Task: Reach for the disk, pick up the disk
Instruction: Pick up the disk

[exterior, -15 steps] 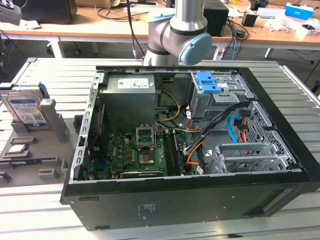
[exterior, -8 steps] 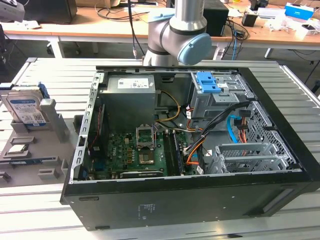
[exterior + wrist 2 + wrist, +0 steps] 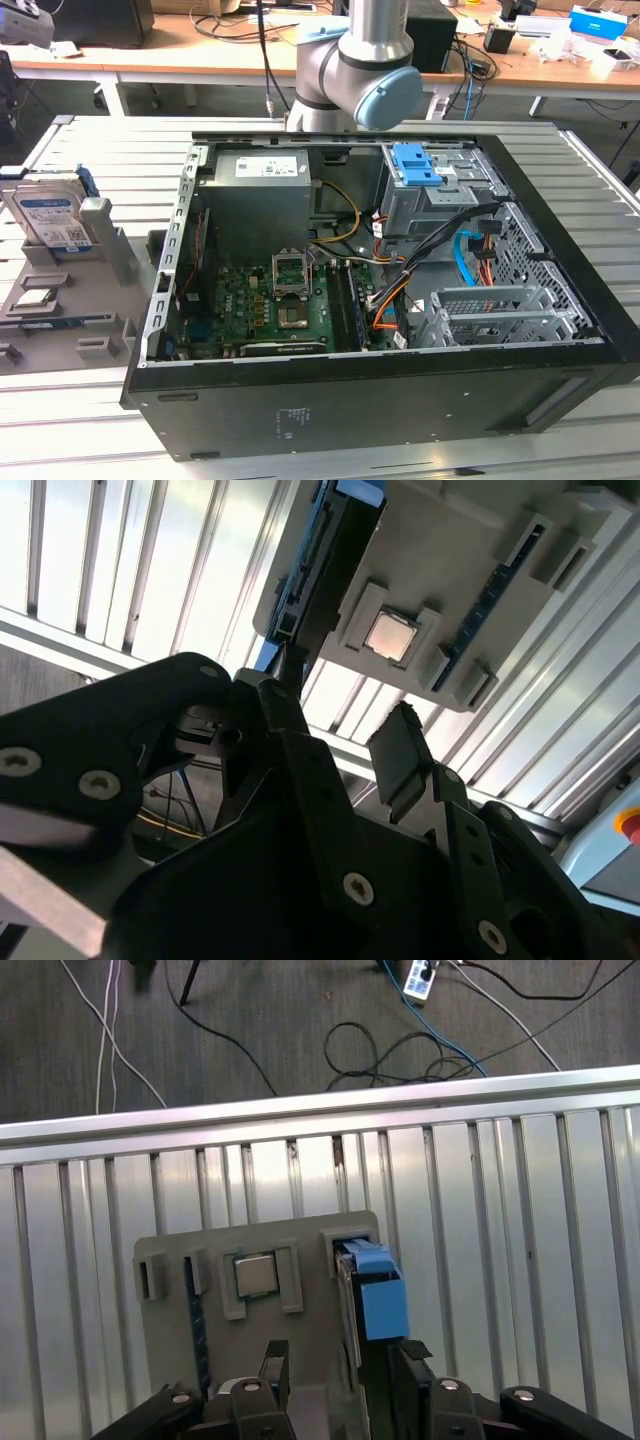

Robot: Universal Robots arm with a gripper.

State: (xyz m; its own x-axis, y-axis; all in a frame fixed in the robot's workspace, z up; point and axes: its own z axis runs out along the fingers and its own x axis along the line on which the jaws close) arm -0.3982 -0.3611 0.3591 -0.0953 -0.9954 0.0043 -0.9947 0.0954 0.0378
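Note:
The disk [image 3: 48, 215] stands on edge in a grey holder [image 3: 105, 255] at the exterior view's left, its blue-and-white label facing out. In the first wrist view I look down on the disk [image 3: 375, 1295] from above and see its blue side rail. My gripper [image 3: 340, 1365] hangs over the holder, open, with nothing between its black fingers [image 3: 275, 1360]. The disk's near end lies close to one finger, apart from it. In the second wrist view the disk [image 3: 335, 550] is a dark edge beyond the open gripper [image 3: 345, 735].
A small square silver processor chip [image 3: 257, 1275] sits in a pocket of the holder [image 3: 180, 1330] beside the disk. An open computer case [image 3: 400, 400] fills the middle of the slatted metal table [image 3: 600, 160]. Cables lie on the floor past the table edge [image 3: 320, 1110].

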